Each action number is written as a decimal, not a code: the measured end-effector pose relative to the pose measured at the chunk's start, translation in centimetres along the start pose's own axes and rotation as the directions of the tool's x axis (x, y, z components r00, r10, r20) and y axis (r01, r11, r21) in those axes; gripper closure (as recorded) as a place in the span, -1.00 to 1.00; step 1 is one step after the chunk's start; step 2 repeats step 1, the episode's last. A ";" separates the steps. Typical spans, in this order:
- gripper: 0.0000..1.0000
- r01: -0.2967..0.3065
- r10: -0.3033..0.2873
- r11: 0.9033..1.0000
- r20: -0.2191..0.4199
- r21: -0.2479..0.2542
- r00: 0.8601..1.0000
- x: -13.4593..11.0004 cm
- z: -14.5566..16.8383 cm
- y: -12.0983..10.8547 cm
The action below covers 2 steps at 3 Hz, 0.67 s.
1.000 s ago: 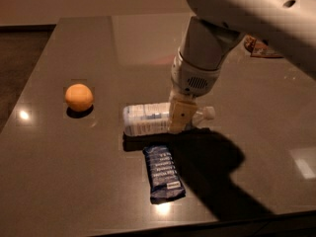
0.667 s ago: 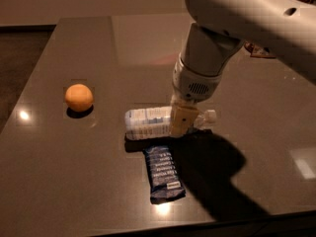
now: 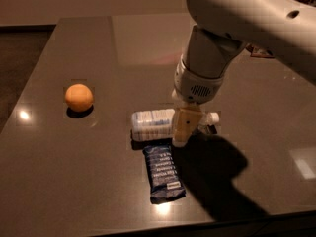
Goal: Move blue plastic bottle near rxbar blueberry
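Clear plastic bottle with the pale blue label lies on its side mid-frame, pretty much touching the dark navy snack bar wrapper below it. Claw looks wide open over its cap end. A sloppy nudge could send it rolling across the glossy bench.

The blue plastic bottle is lying on its side near the table's middle, pale printed label facing up and white cap pointing toward 3 o'clock. The gripper is sitting over its cap end. The rxbar blueberry, a flat navy wrapper with white text, is lying just beside the bottle at its 6 o'clock, stretching toward 5 o'clock.
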<state>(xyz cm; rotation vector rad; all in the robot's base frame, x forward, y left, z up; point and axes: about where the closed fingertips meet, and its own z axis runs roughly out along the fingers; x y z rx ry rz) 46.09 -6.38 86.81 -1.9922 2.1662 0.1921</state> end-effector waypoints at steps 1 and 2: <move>-1.00 0.000 0.000 1.000 0.000 0.000 1.000 0.0 0.0 0.0; -1.00 0.000 0.000 1.000 0.000 0.000 1.000 0.0 0.0 0.0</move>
